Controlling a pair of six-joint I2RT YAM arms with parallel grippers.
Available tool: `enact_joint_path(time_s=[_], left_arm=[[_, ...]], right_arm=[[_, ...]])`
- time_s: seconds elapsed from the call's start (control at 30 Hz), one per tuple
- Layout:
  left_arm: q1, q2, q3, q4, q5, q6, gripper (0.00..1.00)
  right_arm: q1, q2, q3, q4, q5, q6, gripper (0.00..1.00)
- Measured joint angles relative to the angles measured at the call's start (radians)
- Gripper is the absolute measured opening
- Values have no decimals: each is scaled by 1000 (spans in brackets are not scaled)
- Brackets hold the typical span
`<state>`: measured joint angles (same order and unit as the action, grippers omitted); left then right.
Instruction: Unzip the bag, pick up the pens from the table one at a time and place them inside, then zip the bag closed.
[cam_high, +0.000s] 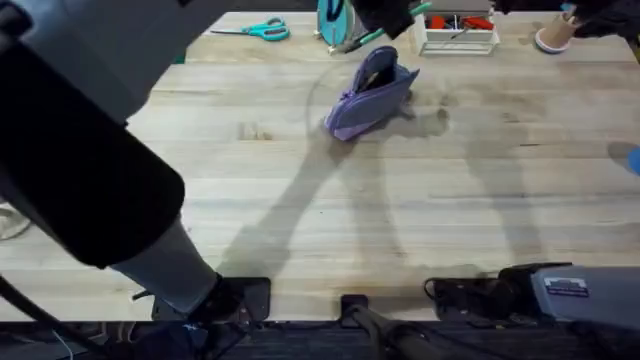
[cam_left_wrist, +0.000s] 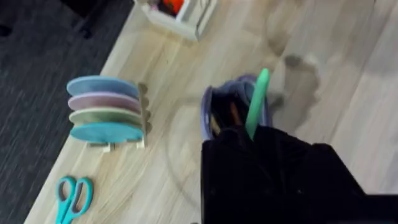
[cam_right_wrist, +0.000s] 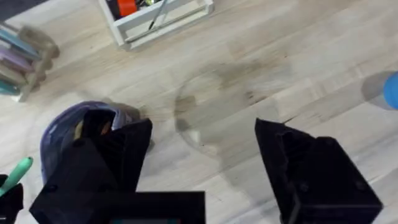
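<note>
The lavender bag (cam_high: 372, 92) lies on the table (cam_high: 300, 200) at the far middle, its zipper open. In the left wrist view the bag's mouth (cam_left_wrist: 214, 109) gapes, and a tan pen (cam_left_wrist: 234, 115) shows inside. My left gripper (cam_left_wrist: 249, 134) is shut on the green pen (cam_left_wrist: 257, 99), which hangs above the opening. From overhead, that gripper (cam_high: 390, 18) is just beyond the bag. My right gripper (cam_right_wrist: 205, 162) is open wide above the table beside the bag (cam_right_wrist: 68, 121). One of its fingers (cam_right_wrist: 106, 165) overlaps the bag's edge. The green pen's tip (cam_right_wrist: 17, 169) shows there too.
Teal scissors (cam_high: 262, 29) lie at the far left. A rack of coloured discs (cam_left_wrist: 104, 112) stands next to the bag. A white tray (cam_high: 456, 32) with red items sits behind it. A blue object (cam_high: 630, 158) is at the right edge.
</note>
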<state>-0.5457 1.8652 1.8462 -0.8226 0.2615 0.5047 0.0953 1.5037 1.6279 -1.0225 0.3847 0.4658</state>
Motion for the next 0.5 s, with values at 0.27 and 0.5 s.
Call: enact_joint_path(time_s=[0.27, 0.5], left_arm=[[-7, 23, 0, 90, 4, -94, 42], [-7, 115, 1, 113, 23, -123, 42]], right_arm=[[-7, -3, 0, -2, 0, 2, 996], [-7, -3, 0, -2, 0, 2, 995]])
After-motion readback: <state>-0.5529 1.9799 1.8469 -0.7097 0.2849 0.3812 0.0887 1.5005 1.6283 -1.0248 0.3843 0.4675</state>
